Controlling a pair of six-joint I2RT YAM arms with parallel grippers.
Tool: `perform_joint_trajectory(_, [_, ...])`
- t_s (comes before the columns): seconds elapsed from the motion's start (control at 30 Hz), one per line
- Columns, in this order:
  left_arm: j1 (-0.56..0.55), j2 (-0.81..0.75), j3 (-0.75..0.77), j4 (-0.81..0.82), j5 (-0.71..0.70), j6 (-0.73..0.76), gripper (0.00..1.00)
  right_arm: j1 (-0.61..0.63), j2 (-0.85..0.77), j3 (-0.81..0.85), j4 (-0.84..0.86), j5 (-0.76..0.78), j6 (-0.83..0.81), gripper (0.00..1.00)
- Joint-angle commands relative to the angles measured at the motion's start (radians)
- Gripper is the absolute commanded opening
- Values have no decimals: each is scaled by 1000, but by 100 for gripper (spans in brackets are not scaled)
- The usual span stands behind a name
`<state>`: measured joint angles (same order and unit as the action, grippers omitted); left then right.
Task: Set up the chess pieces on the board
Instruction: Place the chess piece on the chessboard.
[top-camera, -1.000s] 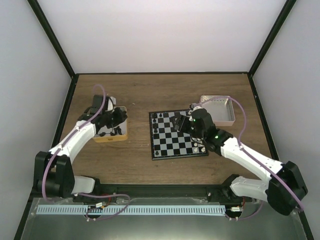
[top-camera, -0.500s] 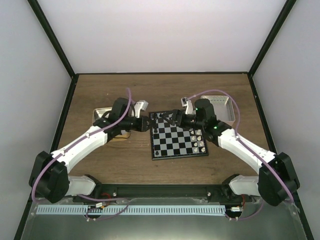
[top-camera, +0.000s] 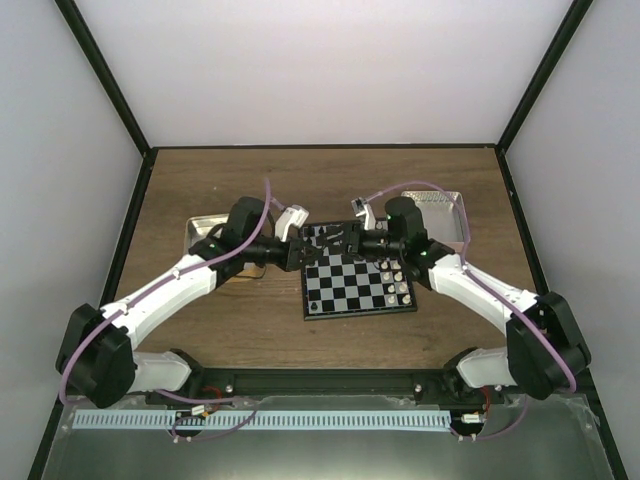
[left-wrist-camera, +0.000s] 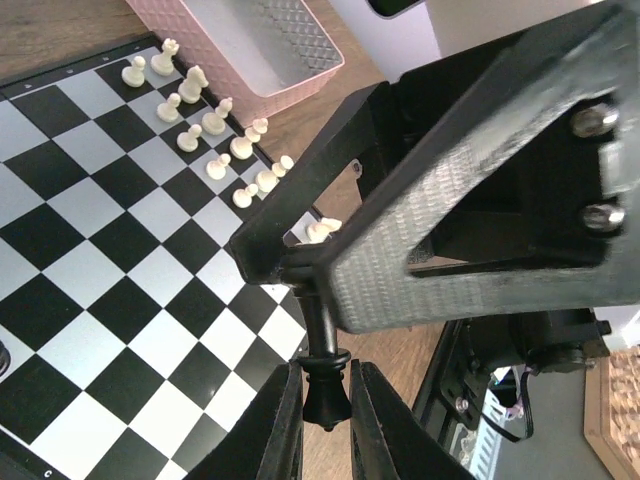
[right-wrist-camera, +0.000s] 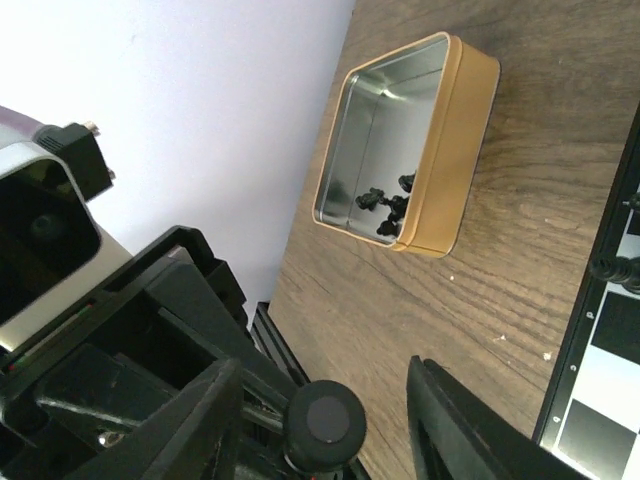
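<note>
At the board's (top-camera: 345, 290) far-left corner, seen from above, the two arms now meet. A second ago the left gripper (top-camera: 300, 250) was over the gold tin (top-camera: 196, 232) left of the board and the right gripper (top-camera: 325, 243) hung over the board's middle; both have since swung in nose to nose. That reads as a hand-over of one man fetched from the tin, not yet a placing. A few black pieces (top-camera: 320, 231) stand near the board's far edge, white pieces (top-camera: 396, 284) crowd its right edge, and a pink tray (top-camera: 440, 212) sits just beyond its far-right corner.

From the left wrist, the left fingers (left-wrist-camera: 283, 425) are clenched on one end of a black piece (left-wrist-camera: 325, 392), its stem running up between the other gripper's fingers. As much of the pink tray as shows is bare inside.

From the right wrist, the right fingers (right-wrist-camera: 215, 420) stand apart on either side of the piece's round end, touching it on neither side — still closing to take it, so for now the left alone carries it, just off the board's left edge over the table (right-wrist-camera: 480, 290). Further left of the board, the gold tin holds a small cluster of black pieces in one corner — more to bring over, I judge.
</note>
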<state>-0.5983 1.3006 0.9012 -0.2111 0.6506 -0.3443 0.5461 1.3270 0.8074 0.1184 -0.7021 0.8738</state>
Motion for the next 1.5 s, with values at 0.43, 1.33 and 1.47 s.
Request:
perform_joint_trajectory(0.43, [-6, -55, -21, 154, -24, -73, 56, -6, -28, -157, 325, 0, 401, 13])
perform_joint_trajectory(1.33, [-80, -6, -143, 429, -182, -332, 25, -6, 4, -173, 436, 85, 795, 13])
perform_joint_trajectory(1.47, [-83, -7, -142, 417, -202, -328, 13, -6, 2, -170, 429, 92, 783, 14])
